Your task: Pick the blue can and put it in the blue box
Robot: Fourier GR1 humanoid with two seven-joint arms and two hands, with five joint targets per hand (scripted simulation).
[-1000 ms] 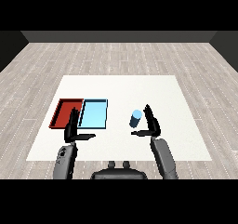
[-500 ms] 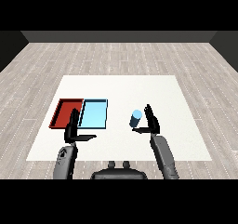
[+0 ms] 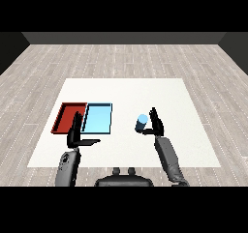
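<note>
Blue can [image 3: 142, 122] upright on table [image 3: 184, 96], right hand [image 3: 156, 124] open beside it at 3 o'clock, reach step; next, curling round, carrying toward 9 o'clock into blue tray [image 3: 98, 117].

Two trays [image 3: 98, 119] side by side, table [image 3: 126, 89] left; can [image 3: 141, 123] upright to their right, apart.
</note>
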